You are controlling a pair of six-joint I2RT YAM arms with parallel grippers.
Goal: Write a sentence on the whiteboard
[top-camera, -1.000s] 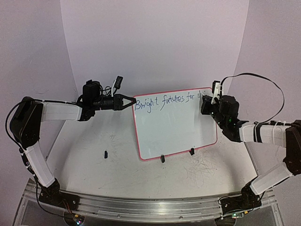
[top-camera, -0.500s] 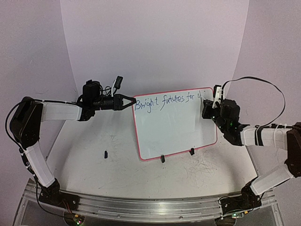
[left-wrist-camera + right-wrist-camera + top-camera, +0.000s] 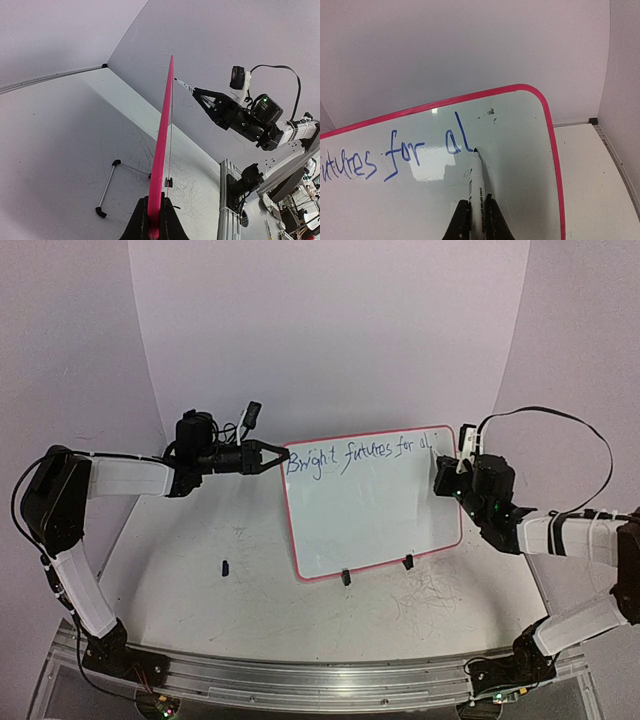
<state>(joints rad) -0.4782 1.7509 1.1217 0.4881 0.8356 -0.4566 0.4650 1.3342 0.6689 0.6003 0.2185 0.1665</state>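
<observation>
The whiteboard (image 3: 372, 515) stands tilted on the table, white with a pink rim. Its top line carries the sentence (image 3: 355, 455) in blue, reading "Bright futures for al". My left gripper (image 3: 278, 456) is shut on the board's upper left rim, which shows edge-on in the left wrist view as a pink strip (image 3: 162, 135) clamped between the fingers (image 3: 134, 226). My right gripper (image 3: 478, 220) is shut on a white marker (image 3: 478, 182). The marker's tip touches the board at the foot of the "l" (image 3: 464, 135). From above, the right gripper (image 3: 446, 474) sits at the board's upper right.
Two black clip feet (image 3: 345, 577) (image 3: 407, 562) hold the board's lower edge. A wire stand (image 3: 107, 187) props it from behind. A small black cap-like piece (image 3: 225, 566) lies on the table to the left. Grey scribbles (image 3: 425, 595) mark the tabletop. A metal rail (image 3: 320, 680) runs along the near edge.
My right gripper has slid slightly right and down along the board with the marker, and the "l" after "a" now shows in full. The left arm and the board have not moved.
</observation>
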